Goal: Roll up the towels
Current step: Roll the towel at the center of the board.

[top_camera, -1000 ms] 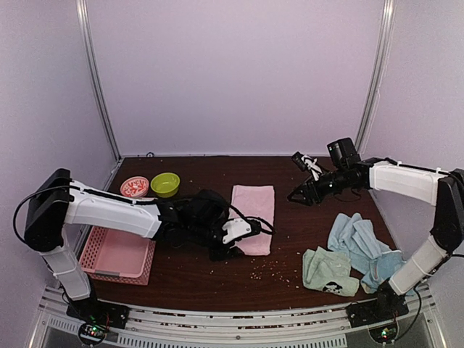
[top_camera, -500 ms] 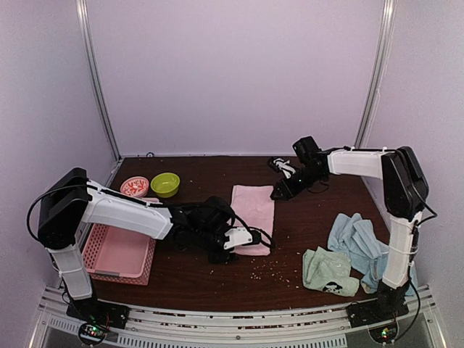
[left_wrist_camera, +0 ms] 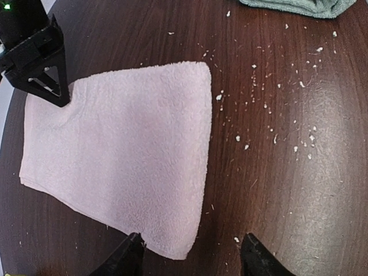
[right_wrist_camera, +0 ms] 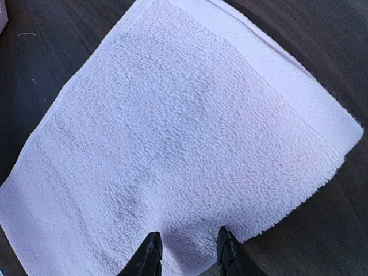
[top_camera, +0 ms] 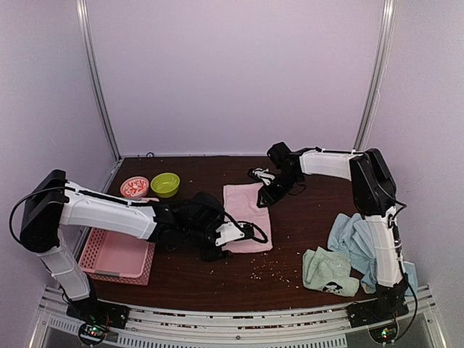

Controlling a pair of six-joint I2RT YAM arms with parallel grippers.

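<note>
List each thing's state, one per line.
pink towel: flat, unrolled.
mint green towel: crumpled, unrolled.
light blue towels: heaped, unrolled.
pink basket: upright, looks empty.
green bowl: upright.
red bowl: upright.
left hand: open, astride the pink towel's near corner.
right hand: open, at the pink towel's far end.

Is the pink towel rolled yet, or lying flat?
Flat: the pink towel lies spread on the table, no curl at any edge.

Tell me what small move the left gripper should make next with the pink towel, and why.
Probably lower the left gripper and close it on the pink towel: the open fingers straddle its near corner, the towel lies flat and unrolled, and the right gripper sits at the far corner.
</note>
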